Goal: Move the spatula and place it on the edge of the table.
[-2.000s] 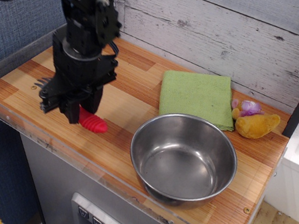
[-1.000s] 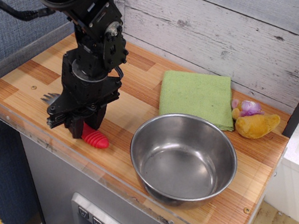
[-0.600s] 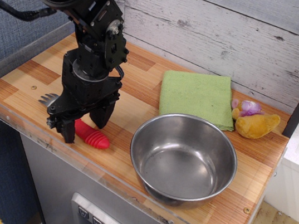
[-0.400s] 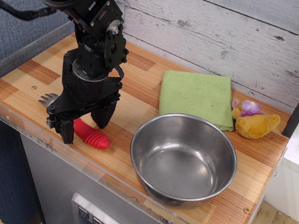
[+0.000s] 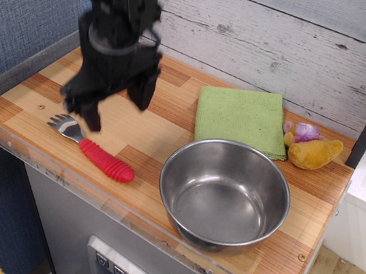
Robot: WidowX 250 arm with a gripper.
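The spatula (image 5: 95, 151) lies flat on the table (image 5: 163, 130) near its front left edge. Its ribbed red handle points right toward the bowl and its grey pronged head points left. My black gripper (image 5: 117, 108) hangs above and behind the spatula, lifted off the table. It is open and empty, with one finger (image 5: 93, 117) at the left and the other (image 5: 145, 93) at the right. Nothing touches the spatula.
A steel bowl (image 5: 225, 193) stands at the front centre-right. A green cloth (image 5: 242, 117) lies behind it. A small yellow and purple plush toy (image 5: 311, 148) sits at the back right. A clear acrylic rim (image 5: 60, 174) runs along the table's front edge. A whitewashed plank wall stands behind.
My gripper opened and let go of the spatula, then rose up and back. The spatula now lies fully visible near the front left edge.
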